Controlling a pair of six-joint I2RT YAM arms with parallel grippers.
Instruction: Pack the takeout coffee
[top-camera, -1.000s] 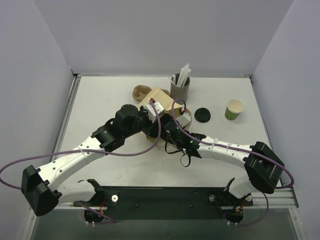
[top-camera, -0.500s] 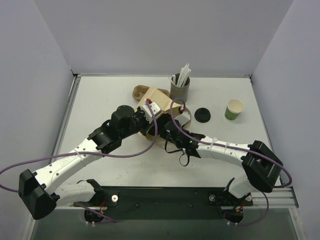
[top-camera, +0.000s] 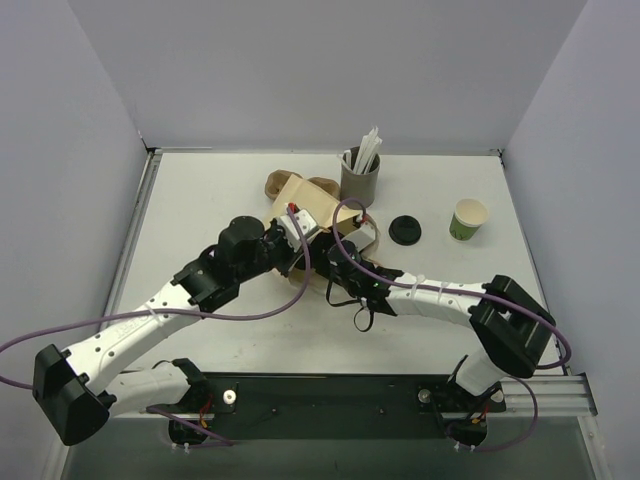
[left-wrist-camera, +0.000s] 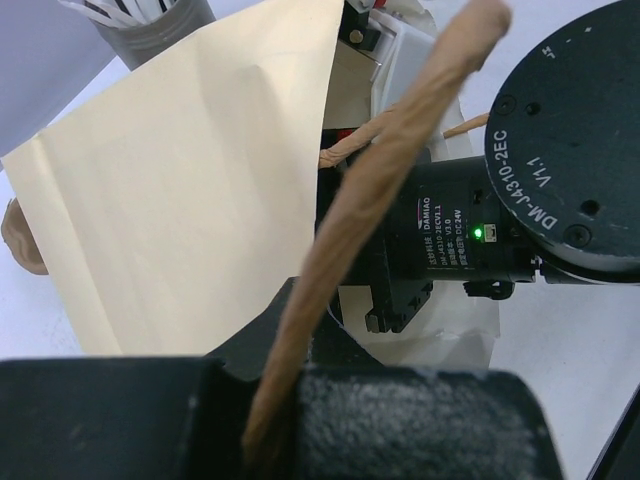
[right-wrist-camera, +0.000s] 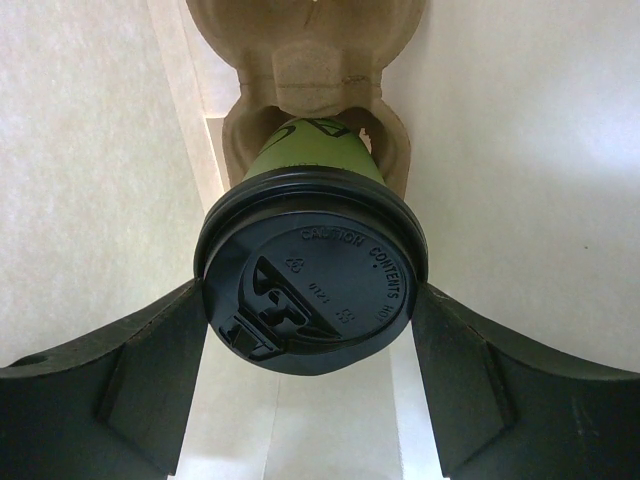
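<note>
A takeout coffee (right-wrist-camera: 310, 290), a green cup with a black lid, sits in a brown pulp carrier (right-wrist-camera: 300, 60) between pale paper walls. My right gripper (right-wrist-camera: 310, 330) is shut on the cup just below its lid, one finger on each side. In the top view that gripper reaches into the tan paper bag (top-camera: 312, 200) and the cup is hidden. My left gripper (left-wrist-camera: 270, 400) is shut on the bag's twisted paper handle (left-wrist-camera: 380, 200), just left of the right wrist. Part of the carrier (top-camera: 278, 183) shows beyond the bag's far left.
A second green cup (top-camera: 467, 218), open with a cream inside, stands at the right with a loose black lid (top-camera: 405, 230) to its left. A grey cup of white straws (top-camera: 360, 175) stands right behind the bag. The two arms cross closely at mid-table.
My left arm has swung a little left and to the front, drawing the bag by its handle. The right arm has edged left with it. Both grips are unchanged.
</note>
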